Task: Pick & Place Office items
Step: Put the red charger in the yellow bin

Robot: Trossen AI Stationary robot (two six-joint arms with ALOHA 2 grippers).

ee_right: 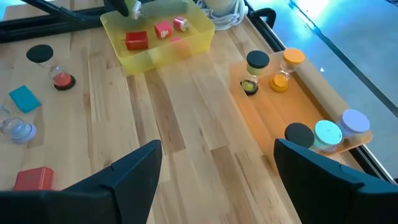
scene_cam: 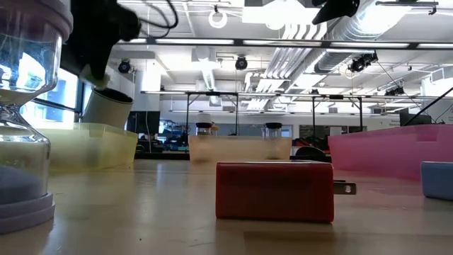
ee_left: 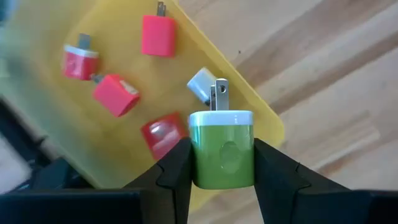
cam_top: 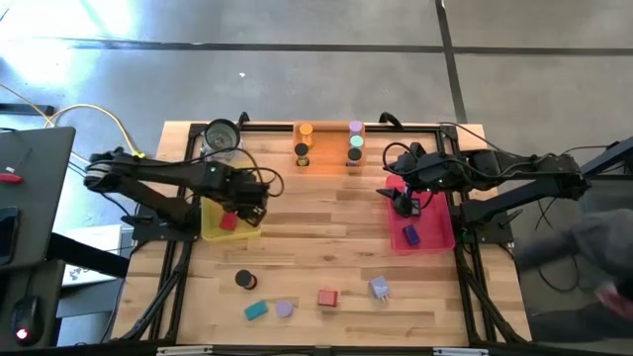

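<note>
A green block (ee_left: 222, 155) with two metal prongs is clamped between the fingers of our left gripper (ee_left: 222, 171), held above the yellow tray (cam_top: 211, 229) near the left side of the wooden surface (cam_top: 326, 237). Below it in that tray lie several red blocks (ee_left: 158, 35) and one small pale block (ee_left: 202, 84).

Our right gripper (cam_top: 404, 203) hangs over the pink tray (cam_top: 435, 240) on the right side, its fingers spread well apart and holding nothing. A dark-blue block (cam_top: 411, 235) lies in the pink tray.

At the back, in the middle, an orange tray (cam_top: 327, 158) holds short cylinders with an orange cap (ee_right: 293, 56), a black cap (ee_right: 257, 60), a teal cap (ee_right: 328, 131) and a lavender cap (ee_right: 356, 121). A clear glass jar (cam_top: 222, 136) stands at the back left corner.

Along the front of the surface, loose pieces lie apart from one another: a black cylinder (cam_top: 244, 281), a teal block (cam_top: 256, 310), a lavender piece (cam_top: 285, 309), a red block (cam_top: 327, 297) and a pale blue block (cam_top: 379, 288).

At the right edge of the overhead view, a person's blurred sleeve (cam_top: 584, 252) shows beyond the surface.
</note>
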